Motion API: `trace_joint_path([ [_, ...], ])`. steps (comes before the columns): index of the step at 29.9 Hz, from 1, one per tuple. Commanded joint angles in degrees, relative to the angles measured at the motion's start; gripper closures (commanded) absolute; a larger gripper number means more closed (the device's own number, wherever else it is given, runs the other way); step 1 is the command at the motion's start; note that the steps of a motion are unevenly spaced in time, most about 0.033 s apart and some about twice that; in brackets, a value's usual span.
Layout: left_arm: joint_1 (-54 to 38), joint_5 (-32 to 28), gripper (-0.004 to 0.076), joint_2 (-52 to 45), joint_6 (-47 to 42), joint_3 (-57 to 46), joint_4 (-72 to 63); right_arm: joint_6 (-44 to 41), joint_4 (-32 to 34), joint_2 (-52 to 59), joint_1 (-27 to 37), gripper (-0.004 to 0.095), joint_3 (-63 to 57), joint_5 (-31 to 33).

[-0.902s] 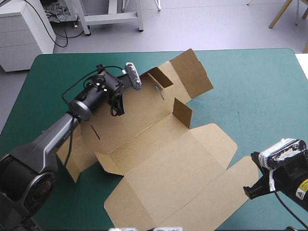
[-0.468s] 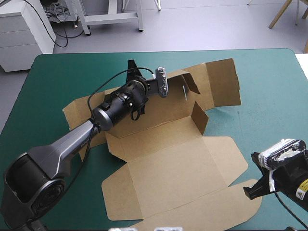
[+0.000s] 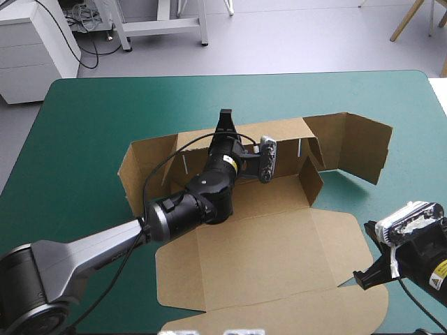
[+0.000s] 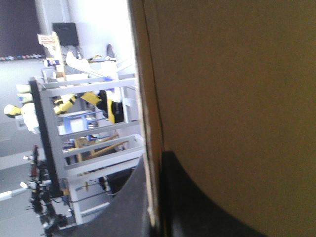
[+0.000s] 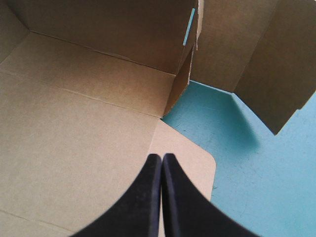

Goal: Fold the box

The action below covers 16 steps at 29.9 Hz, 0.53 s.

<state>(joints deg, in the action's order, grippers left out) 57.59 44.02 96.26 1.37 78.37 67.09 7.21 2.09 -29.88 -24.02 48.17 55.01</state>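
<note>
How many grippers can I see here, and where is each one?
2. The left gripper is shut on the box, at the top edge of its raised far wall. The right gripper is shut and empty, above a rounded flat corner of the box.

Left tool (image 3: 225, 125), arm (image 3: 140, 227) stretched forward, pinches the box (image 3: 279, 244); right tool (image 5: 162, 158) hangs well above the table, fingers together.

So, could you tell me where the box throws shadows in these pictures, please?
High view: the box has a raised end flap that shades the teal-green cover beneath it. Right wrist view: that shadow lies on the cover ahead of the shut right gripper. Left wrist view: the box face clamped in the left gripper looks unlit; no cast shadow shows.
</note>
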Motion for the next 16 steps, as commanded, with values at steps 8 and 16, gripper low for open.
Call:
trace_joint_path([
  [8, 3.9, 3.9, 0.0734, -6.4, -24.1, -14.6, 34.8, -0.8, 5.3, -0.2, 0.4, 0.0927, 1.5, -3.3],
  [16, 5.0, 4.7, 0.0734, -6.4, -28.4, -16.6, 36.9, -15.4, 18.9, -0.6, 0.4, 0.0781, 1.5, -4.5],
])
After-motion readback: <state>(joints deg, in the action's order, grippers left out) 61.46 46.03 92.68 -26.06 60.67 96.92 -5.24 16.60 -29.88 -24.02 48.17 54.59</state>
